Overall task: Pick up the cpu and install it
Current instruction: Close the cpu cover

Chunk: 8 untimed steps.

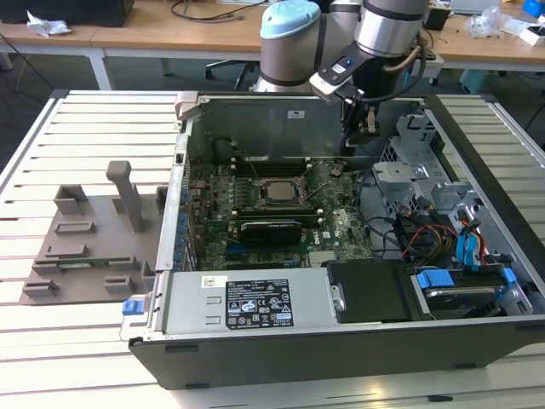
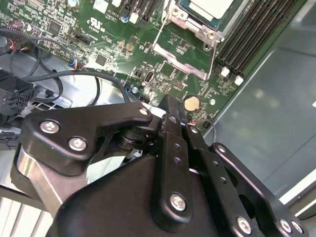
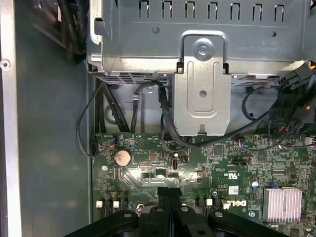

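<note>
The arm [image 1: 387, 30] comes down from the exterior view's upper edge, wrist bent, and the gripper [image 1: 358, 138] hangs pointing straight down. In both wrist views the black fingers [image 3: 164, 193] are pressed together tip to tip, nothing between them

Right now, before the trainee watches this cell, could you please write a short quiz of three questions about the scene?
1. True or false: the cpu lies on the grey fixture tray.
2. The gripper hangs over: A) the slatted table; B) the motherboard, near the coin battery; C) the power supply.
3. Fill in: the gripper is ____ (open or shut).

Key
1. False: the cpu sits on the motherboard, inside the case.
2. B.
3. Shut, with nothing between its tips.
</note>
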Motion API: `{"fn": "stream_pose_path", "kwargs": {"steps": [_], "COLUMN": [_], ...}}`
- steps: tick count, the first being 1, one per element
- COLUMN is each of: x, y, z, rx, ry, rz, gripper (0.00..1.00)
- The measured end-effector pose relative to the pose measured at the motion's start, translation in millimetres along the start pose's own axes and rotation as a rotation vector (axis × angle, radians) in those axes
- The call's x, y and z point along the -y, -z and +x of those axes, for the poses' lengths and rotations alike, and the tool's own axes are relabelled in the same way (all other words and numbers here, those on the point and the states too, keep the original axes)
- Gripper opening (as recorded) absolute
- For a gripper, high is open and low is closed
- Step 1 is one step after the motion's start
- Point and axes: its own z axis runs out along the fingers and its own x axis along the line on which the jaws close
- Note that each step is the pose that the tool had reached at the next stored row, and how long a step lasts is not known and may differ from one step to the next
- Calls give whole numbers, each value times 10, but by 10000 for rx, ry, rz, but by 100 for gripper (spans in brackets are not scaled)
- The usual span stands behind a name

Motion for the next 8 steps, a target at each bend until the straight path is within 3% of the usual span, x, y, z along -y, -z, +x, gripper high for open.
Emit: {"fn": "stream_pose_path", "kwargs": {"steps": [8], "x": [-27], "y": [-106], "z": [3], "rx": [0], "ry": [0], "rz": [0], "gripper": [11]}}
